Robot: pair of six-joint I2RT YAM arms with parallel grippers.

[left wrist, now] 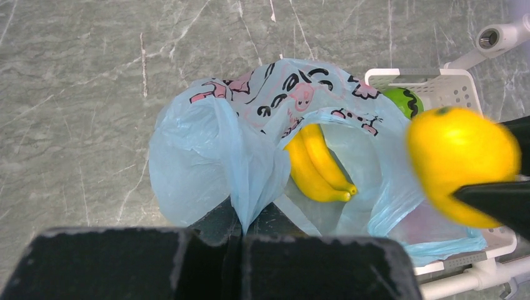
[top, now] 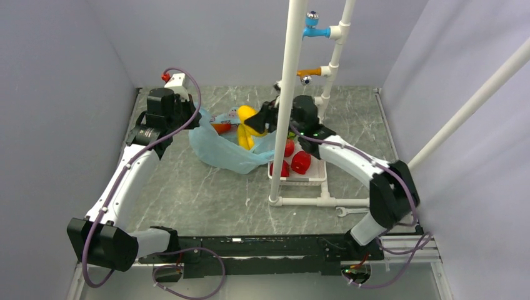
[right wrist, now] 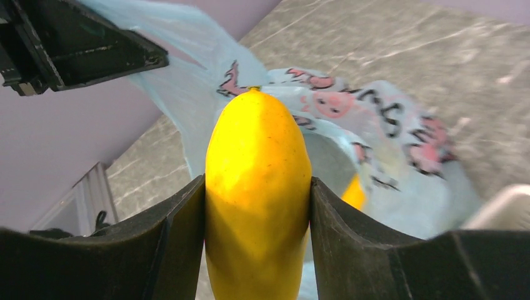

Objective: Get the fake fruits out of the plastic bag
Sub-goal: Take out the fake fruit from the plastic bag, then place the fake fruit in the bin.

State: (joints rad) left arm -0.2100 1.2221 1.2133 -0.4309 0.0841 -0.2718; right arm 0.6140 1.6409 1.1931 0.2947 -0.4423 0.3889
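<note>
Marble tabletop [top: 206,194]; yellow fruit [right wrist: 257,200] clamped (right fingers [right wrist: 369,250]).

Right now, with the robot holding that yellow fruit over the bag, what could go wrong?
1. The yellow fruit is smooth and round, and the right gripper squeezes only its sides. It might slip and drop into the plastic bag below.
2. The left gripper pinches just a thin fold of the bag. If that fold slides out, the bag may flop shut over the bananas inside.
</note>
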